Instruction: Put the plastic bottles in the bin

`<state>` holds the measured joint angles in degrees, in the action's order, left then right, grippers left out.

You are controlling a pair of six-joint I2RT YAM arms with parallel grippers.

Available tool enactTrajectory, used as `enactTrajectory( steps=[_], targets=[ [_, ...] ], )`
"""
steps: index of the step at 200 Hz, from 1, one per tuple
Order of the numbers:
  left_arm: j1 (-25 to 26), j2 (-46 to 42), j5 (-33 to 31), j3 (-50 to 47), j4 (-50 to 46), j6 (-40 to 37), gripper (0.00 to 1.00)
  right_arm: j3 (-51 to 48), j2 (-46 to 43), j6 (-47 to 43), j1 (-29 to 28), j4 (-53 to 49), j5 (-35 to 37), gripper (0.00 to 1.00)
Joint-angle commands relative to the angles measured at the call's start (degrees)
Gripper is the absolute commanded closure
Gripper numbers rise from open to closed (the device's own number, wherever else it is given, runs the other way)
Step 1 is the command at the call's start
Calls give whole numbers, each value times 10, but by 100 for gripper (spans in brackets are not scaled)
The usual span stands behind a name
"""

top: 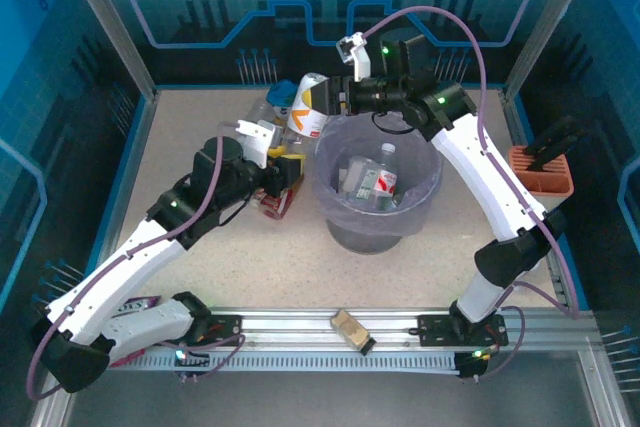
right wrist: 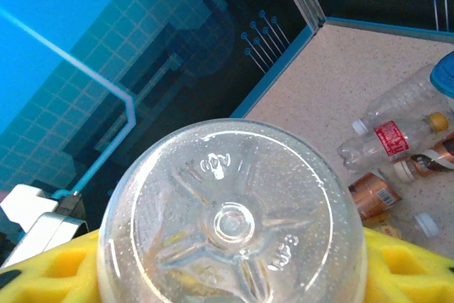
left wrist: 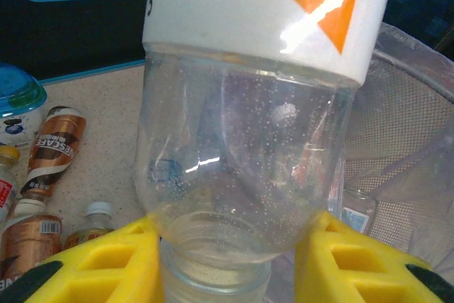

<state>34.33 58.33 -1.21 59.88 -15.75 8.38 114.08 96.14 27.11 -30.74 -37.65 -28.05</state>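
A clear bottle (top: 310, 107) with a white and orange label is held above the table (top: 290, 267), just left of the bin (top: 432, 179). Its neck is clamped by the left end effector (top: 289, 160). Its base is flanked by the pads of the right end effector (top: 335, 97); whether it is gripped there cannot be told. Other bottles (top: 378, 182) are seen inside the bin.

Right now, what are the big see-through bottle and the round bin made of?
The bottle looks like clear glossy plastic: see-through, with shiny glints. The bin is probably grey mesh, its fine holes showing, lined with a thin, crinkly lavender plastic bag.
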Motion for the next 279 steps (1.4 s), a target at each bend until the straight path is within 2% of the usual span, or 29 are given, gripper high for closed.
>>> enactTrajectory(
  steps=[1,9,19,36,45,98,137,165,194,226,251,279],
  targets=[
    [-3,0,2,17,18,-15,71,-2,-10,3,-7,24,-14,48],
    [-3,0,1,18,17,-13,64,-2,-10,3,-6,24,-13,48],
    [-3,-1,1,19,18,-12,42,-2,-10,2,-6,24,-10,48],
    [-3,-3,15,20,17,-11,11,-6,-14,5,-4,32,-9,49],
    [-3,-5,22,18,18,-11,1,-7,-16,7,-3,38,-10,49],
    [-4,-11,26,21,16,-11,1,34,-21,0,11,29,8,49],
    [-13,-19,14,18,1,-7,1,13,-69,5,71,32,17,49],
    [-34,-10,19,22,-14,9,1,-9,-103,-12,127,-13,25,49],
    [-66,17,17,31,-44,33,1,-29,-130,-34,163,-73,48,50],
    [-124,57,-3,39,-83,88,1,-33,-128,-52,165,-130,71,51],
    [-164,95,-5,48,-107,106,1,-60,-124,-47,160,-123,66,51],
    [-197,139,8,57,-104,90,2,-88,-104,-39,135,-102,57,51]
  ],
)
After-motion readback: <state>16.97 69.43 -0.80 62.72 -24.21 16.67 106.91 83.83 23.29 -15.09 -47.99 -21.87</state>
